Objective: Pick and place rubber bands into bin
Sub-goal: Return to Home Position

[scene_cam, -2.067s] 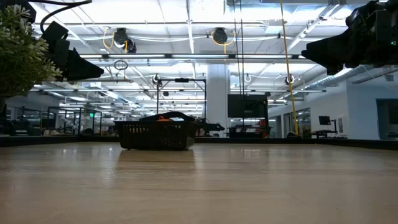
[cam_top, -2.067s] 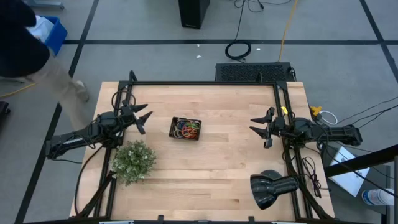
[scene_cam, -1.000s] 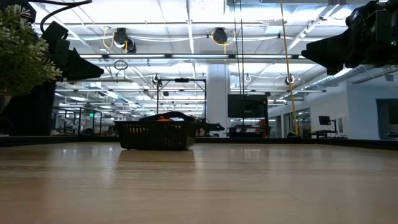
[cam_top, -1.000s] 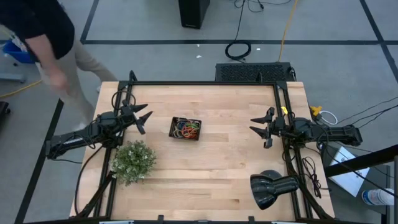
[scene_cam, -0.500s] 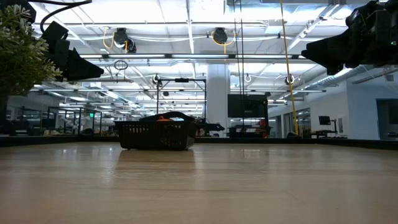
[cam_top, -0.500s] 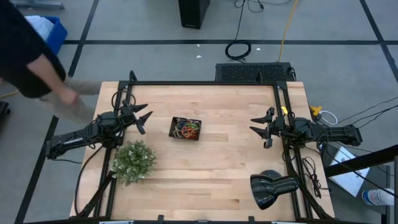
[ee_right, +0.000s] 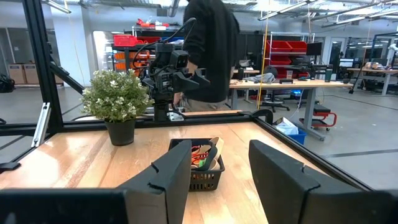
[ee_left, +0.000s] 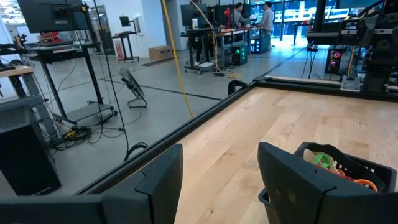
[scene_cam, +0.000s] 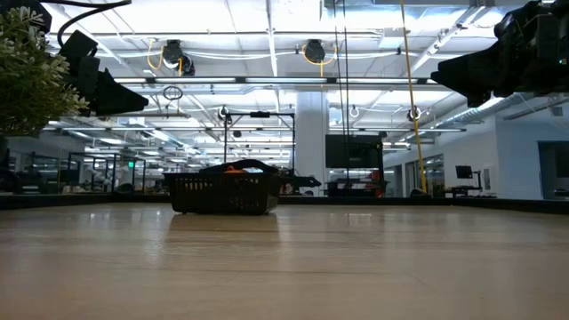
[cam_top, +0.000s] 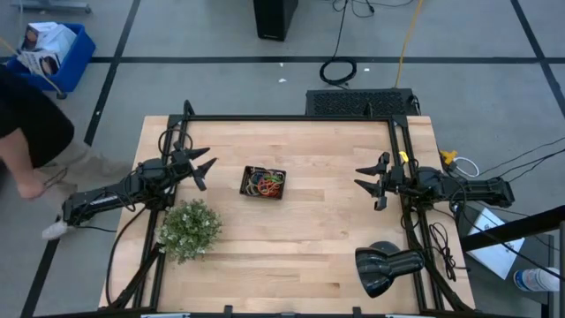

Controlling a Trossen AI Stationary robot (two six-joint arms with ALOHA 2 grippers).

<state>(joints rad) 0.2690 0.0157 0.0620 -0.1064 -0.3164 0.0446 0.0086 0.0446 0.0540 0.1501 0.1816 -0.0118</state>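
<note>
The black mesh bin (cam_top: 264, 183) stands on the table a little left of centre, its base on the wood. Several rubber bands (cam_top: 266, 184) in red, orange, green and blue lie inside it; they also show in the left wrist view (ee_left: 328, 164) and the right wrist view (ee_right: 203, 155). The bin shows in the low view (scene_cam: 223, 190) too. My left gripper (cam_top: 203, 168) is open and empty, raised at the table's left, left of the bin. My right gripper (cam_top: 371, 184) is open and empty, raised at the table's right. I see no loose band on the table.
A potted green plant (cam_top: 189, 229) stands near the left front, just in front of my left gripper. A black lamp head (cam_top: 387, 268) lies at the right front. A person (cam_top: 26, 132) is on the floor left of the table, beside a blue crate (cam_top: 55, 44).
Both arms have kept still and the bin has stayed in place. The person beside the table has moved about on the floor at the left, ending lower and farther left.
</note>
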